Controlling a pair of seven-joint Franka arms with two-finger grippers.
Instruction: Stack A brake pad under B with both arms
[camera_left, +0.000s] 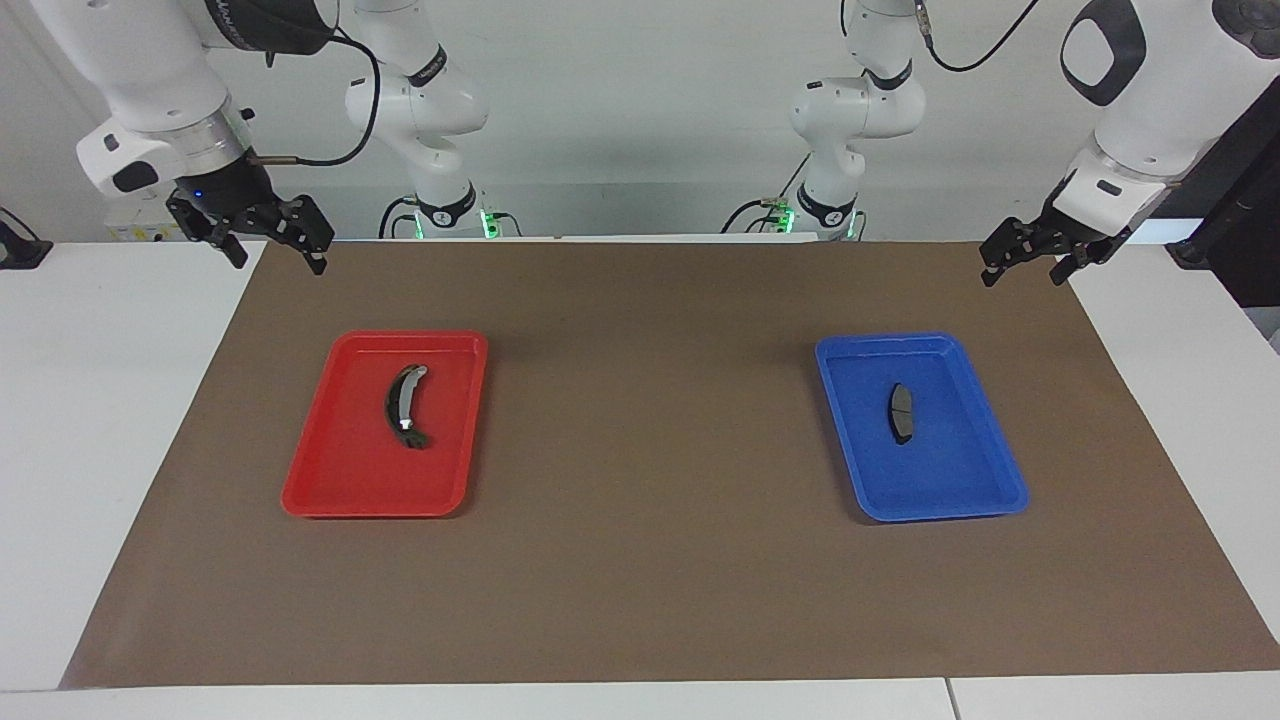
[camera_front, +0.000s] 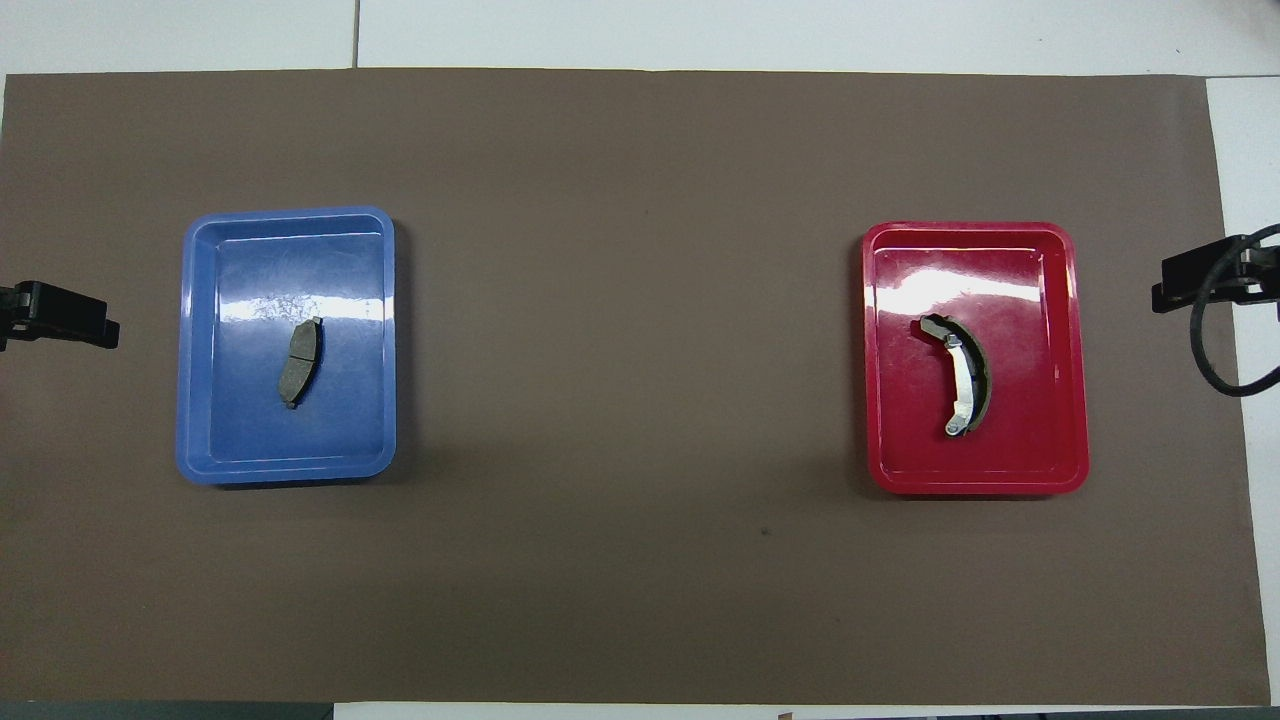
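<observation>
The small flat dark-grey brake pad (camera_left: 902, 413) (camera_front: 300, 362) lies in the blue tray (camera_left: 940, 495) (camera_front: 340, 440) toward the left arm's end of the table. The longer crescent brake shoe B (camera_left: 405, 406) (camera_front: 965, 375), with a silvery band, lies in the red tray (camera_left: 340, 470) (camera_front: 1040, 460) toward the right arm's end. My left gripper (camera_left: 1023, 272) (camera_front: 62, 315) is open and empty, raised over the mat's edge at its end. My right gripper (camera_left: 277, 258) (camera_front: 1195, 280) is open and empty, raised over the mat's edge at its own end.
A brown mat (camera_left: 650, 560) (camera_front: 640, 300) covers the middle of the white table (camera_left: 110, 420). The two trays stand far apart on it, with bare mat between them. A black cable (camera_front: 1215, 350) hangs by the right gripper.
</observation>
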